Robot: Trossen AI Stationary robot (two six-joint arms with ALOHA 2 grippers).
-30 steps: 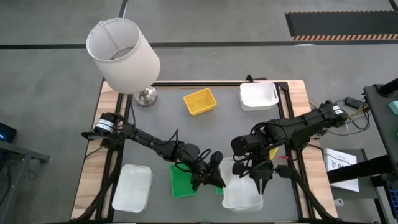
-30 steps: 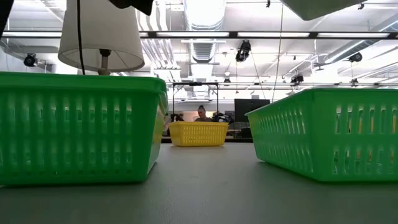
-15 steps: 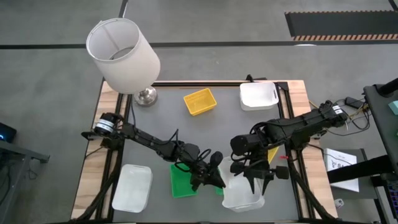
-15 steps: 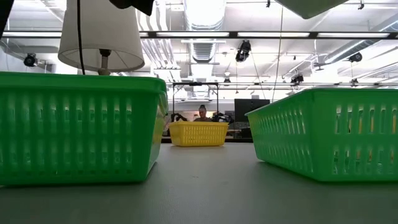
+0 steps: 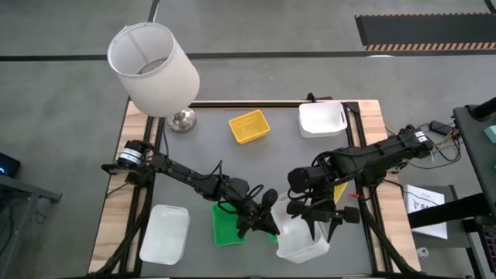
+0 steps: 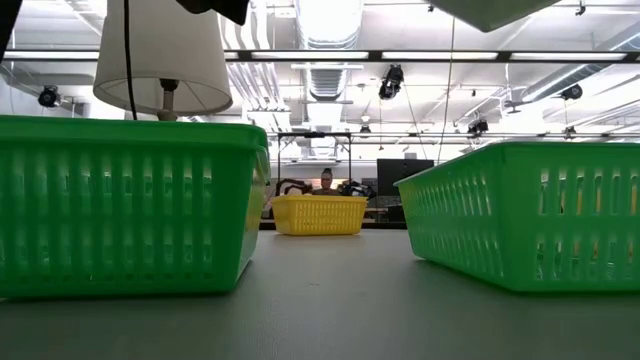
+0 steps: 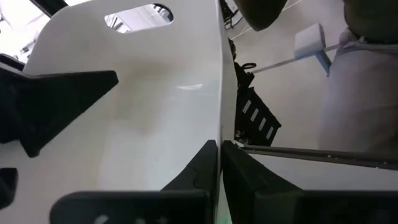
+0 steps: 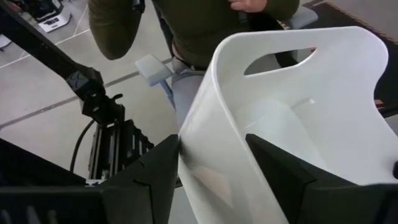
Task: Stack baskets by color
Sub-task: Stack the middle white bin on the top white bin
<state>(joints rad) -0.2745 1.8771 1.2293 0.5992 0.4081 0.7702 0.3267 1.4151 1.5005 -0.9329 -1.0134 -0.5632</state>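
Note:
A white basket (image 5: 302,242) hangs tipped on its side above the table's near edge, with my left gripper (image 5: 270,226) shut on it. My right gripper (image 5: 322,225) is open, one finger on each side of the same basket's wall (image 8: 211,155). Two green baskets (image 6: 130,205) (image 6: 530,215) rest on their bottoms on the table below; the high view shows one green basket (image 5: 228,225) beside my left gripper. A yellow basket (image 5: 249,126) and a white basket (image 5: 322,118) stand at the far side. Another white basket (image 5: 164,232) lies near left. My left gripper pinches the white basket's side wall at its rim (image 7: 219,134) between its two fingers. It comes in level from the table's left. The basket is lifted clear and tilted, its handle cutout (image 7: 138,14) away from the fingers. My right gripper: whether its fingers (image 8: 163,163) touch the wall, I cannot tell.
A white lamp (image 5: 153,68) on a metal base stands at the far left corner. A yellow piece (image 5: 339,188) shows under my right arm. A person (image 8: 186,25) sits just beyond the table's near edge.
My right gripper has opened and let go of the white basket's wall, staying where it was. The basket has stayed lifted in my left gripper.

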